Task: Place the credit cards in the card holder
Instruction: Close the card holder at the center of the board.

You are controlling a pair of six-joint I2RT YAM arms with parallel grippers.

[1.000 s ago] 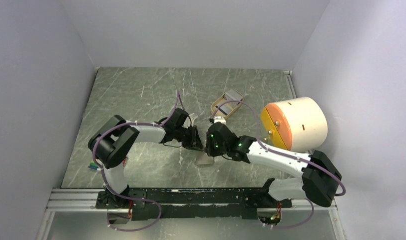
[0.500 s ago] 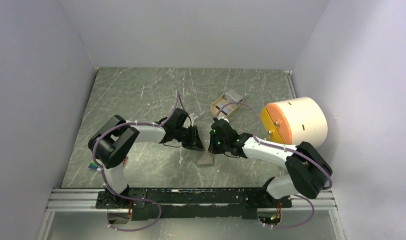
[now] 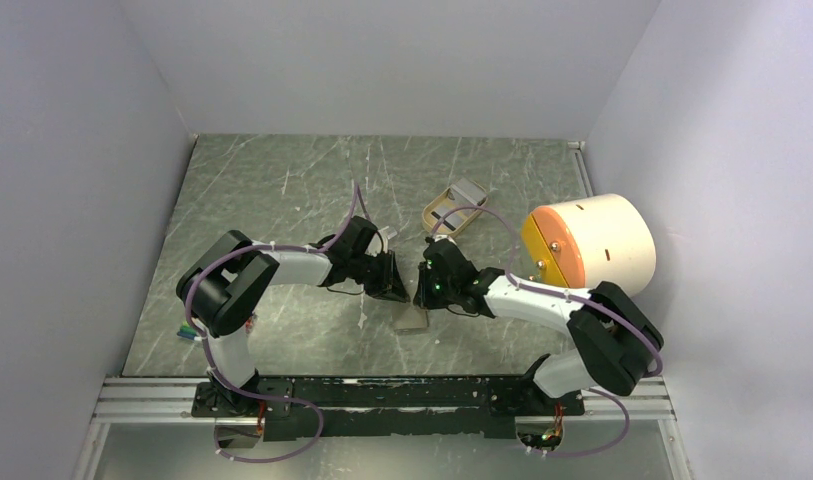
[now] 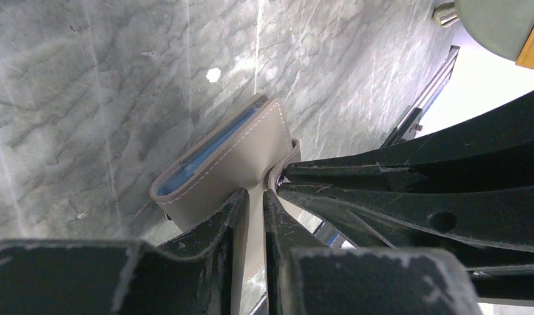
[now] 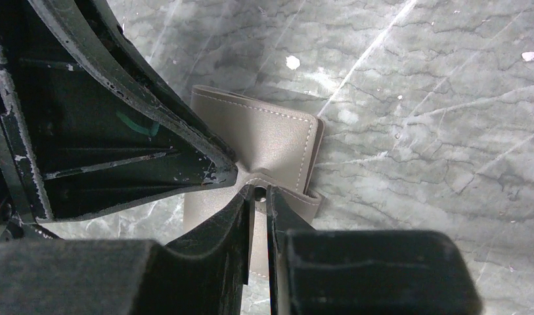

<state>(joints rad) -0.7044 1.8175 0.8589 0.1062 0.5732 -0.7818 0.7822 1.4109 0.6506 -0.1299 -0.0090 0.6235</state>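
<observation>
Grey-olive card holder [image 4: 231,164]: front-centre of worktop [image 3: 282,200], between the two arms, body folded nearly shut, lower part apparently resting on the surface, one flap drawn up. Blue strip along its open edge, either card or lining, can't tell; no loose credit cards made out in any view. Left fingers [image 4: 218,226] clamped on the raised flap; right fingers [image 5: 224,223] clamped on it too, or on a small tab right beside, from the opp. side, tips of both pairs almost touching. Main risk: thin pinch on soft material, so any uneven pull prob. slides the flap out of one pair & lets the holder fold shut. Also risky w/ tips this close: slight misalignment = finger-on-finger knock, holder twisted or flicked away. Pulling too hard in opp. directions could strain the stitching or drag the body across the worktop instead of opening the pocket. With both arms busy, nothing free to fetch a card; letting go w/ one side likely closes the pocket. Further out: tan tray [image 3: 444,212] behind, cream cylinder [image 3: 592,248] near right elbow, so a wide swing could bump it.
</observation>
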